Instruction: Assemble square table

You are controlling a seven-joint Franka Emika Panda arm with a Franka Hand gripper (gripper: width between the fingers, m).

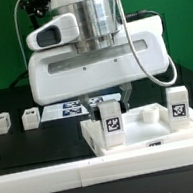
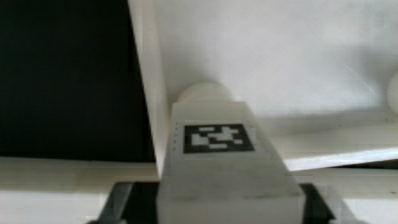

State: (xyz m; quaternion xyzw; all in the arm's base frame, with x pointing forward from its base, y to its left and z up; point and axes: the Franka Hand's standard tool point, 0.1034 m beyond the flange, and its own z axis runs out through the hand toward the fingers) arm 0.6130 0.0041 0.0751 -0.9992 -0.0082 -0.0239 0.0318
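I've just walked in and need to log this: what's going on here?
The arm's gripper is closed on one leg, held upright at the table top. A second leg stands on the top toward the exterior view's right. Two loose legs sit on the table at its left.

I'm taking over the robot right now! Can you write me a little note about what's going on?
Gripper: shut on one leg, upright on the table top.
Second leg: upright at the top's edge on the exterior view's right.
Third leg and fourth leg: loose on the black table, exterior view's left.
Done: unclear whether either upright leg is fastened.
Left: the two loose legs, at least.
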